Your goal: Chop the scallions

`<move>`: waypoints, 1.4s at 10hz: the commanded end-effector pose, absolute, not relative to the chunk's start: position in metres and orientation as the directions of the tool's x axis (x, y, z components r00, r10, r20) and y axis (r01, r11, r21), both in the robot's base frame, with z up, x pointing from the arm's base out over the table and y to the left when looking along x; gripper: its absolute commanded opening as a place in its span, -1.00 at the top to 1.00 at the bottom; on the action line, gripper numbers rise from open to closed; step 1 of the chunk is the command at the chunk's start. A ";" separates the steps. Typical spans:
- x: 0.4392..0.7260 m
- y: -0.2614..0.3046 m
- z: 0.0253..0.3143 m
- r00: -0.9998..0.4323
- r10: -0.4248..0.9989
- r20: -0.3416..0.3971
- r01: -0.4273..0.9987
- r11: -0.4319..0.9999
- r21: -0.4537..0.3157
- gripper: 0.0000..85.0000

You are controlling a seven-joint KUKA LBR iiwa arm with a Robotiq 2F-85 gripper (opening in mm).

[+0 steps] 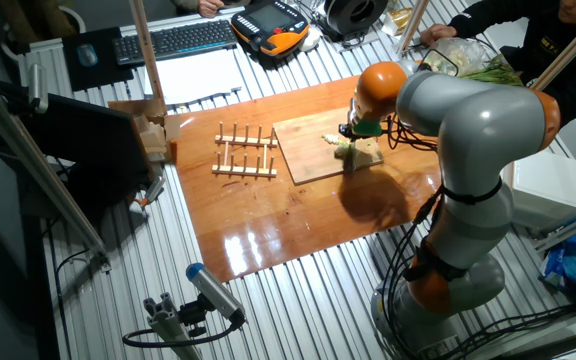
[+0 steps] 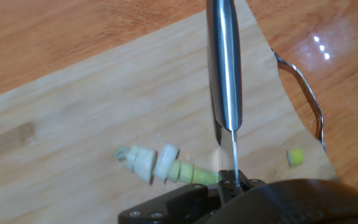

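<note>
While the short pale cream-and-green scallions (image 2: pixel 166 167) lie on the light wooden cutting board (image 2: pixel 86 118), several cuts already show: two white rounds stand apart at the stalk's 9 o'clock end, and narrower greenish slices sit packed toward 3 o'clock. One small yellow-green bit (image 2: pixel 295 157) lies loose near the board's edge at 3 o'clock, well apart from the stalk. Steel knife handle runs down from 12 o'clock, the blade's thin edge meeting the board just beside the stalk's 3 o'clock end. Black gripper (image 2: pixel 232 186) at 6 o'clock carries the knife; its fingers are closed on it. Fixed view puts the board on a glossy orange-brown wooden tabletop (image 1: pixel 268 220), a small wooden peg rack (image 1: pixel 245 152) at its 9 o'clock. Judgement: chopping is well along; little uncut stalk seems left.
</note>
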State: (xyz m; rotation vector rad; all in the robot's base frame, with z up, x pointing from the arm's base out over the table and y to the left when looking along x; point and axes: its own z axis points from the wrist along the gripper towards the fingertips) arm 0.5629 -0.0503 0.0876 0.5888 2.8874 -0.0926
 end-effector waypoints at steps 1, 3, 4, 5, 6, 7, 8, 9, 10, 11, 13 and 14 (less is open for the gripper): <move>0.573 -0.057 0.096 -0.903 0.382 -0.198 0.393 0.919 -0.019 1.00; 0.579 -0.066 0.107 -0.911 0.383 -0.151 0.388 0.921 -0.005 1.00; 0.577 -0.066 0.111 -0.909 0.391 -0.143 0.396 0.918 -0.006 1.00; 0.576 -0.065 0.115 -0.907 0.398 -0.136 0.402 0.916 0.000 1.00; 0.576 -0.066 0.118 -0.908 0.398 -0.132 0.402 0.916 -0.003 1.00; 0.576 -0.068 0.119 -0.911 0.391 -0.131 0.395 0.919 -0.006 1.00; 0.576 -0.070 0.119 -0.914 0.385 -0.132 0.389 0.921 -0.012 1.00; 0.575 -0.072 0.119 -0.911 0.391 -0.134 0.397 0.918 -0.018 1.00; 0.572 -0.074 0.117 -0.906 0.401 -0.139 0.408 0.913 -0.025 1.00; 0.571 -0.075 0.116 -0.897 0.421 -0.136 0.427 0.904 -0.021 1.00; 0.569 -0.074 0.115 -0.868 0.478 -0.133 0.484 0.875 -0.018 1.00; 0.567 -0.074 0.112 -0.855 0.502 -0.133 0.508 0.861 -0.017 1.00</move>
